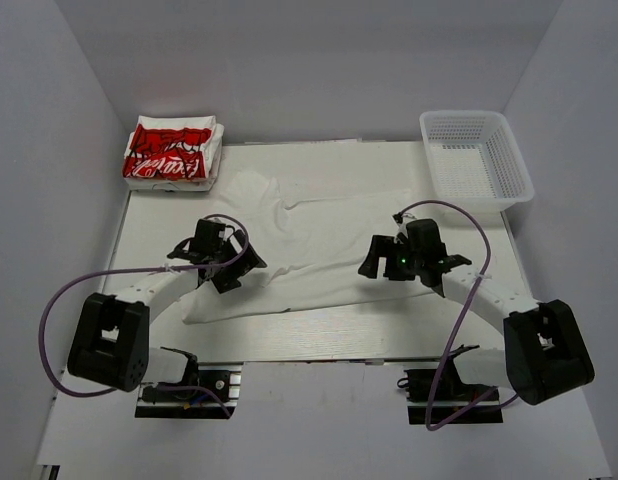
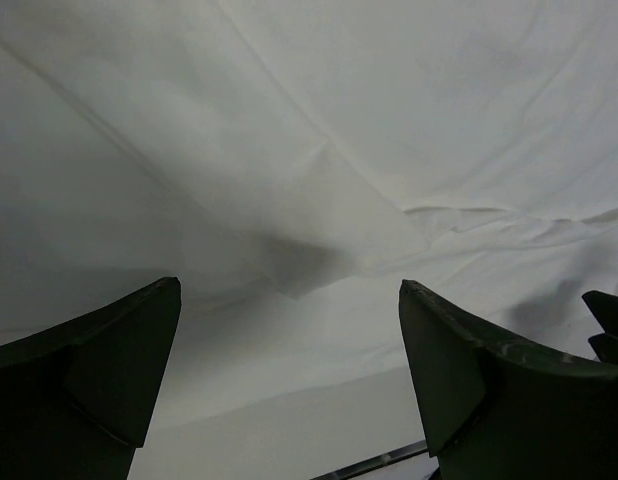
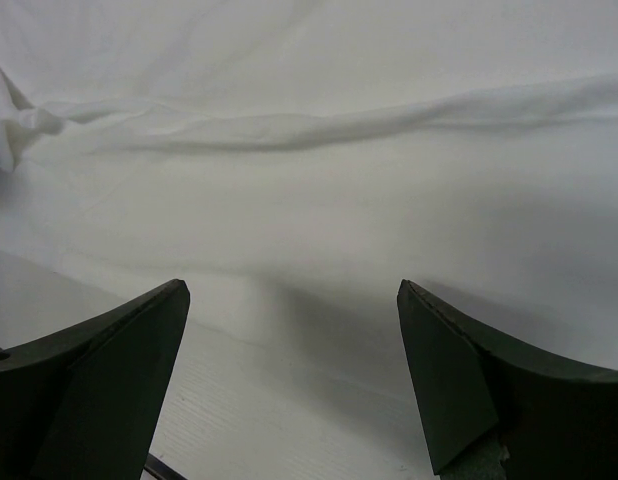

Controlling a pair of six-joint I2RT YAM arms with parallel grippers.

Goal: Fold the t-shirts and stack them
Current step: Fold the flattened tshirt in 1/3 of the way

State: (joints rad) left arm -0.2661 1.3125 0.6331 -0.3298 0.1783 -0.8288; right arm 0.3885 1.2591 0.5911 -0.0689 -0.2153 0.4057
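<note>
A plain white t-shirt (image 1: 309,245) lies partly folded and creased across the middle of the table; it also fills the left wrist view (image 2: 319,150) and the right wrist view (image 3: 319,160). Folded t-shirts (image 1: 171,153) with a red graphic on top form a stack at the back left corner. My left gripper (image 1: 234,262) hovers open over the shirt's left part, nothing between its fingers (image 2: 109,370). Over the shirt's right near edge my right gripper (image 1: 381,258) stands open and empty, its fingers (image 3: 459,370) wide apart.
A white plastic mesh basket (image 1: 476,158) stands at the back right, on the table's corner. Purple cables loop from both arms. White walls close in the table (image 1: 319,345) on three sides. The arm bases sit at the near edge.
</note>
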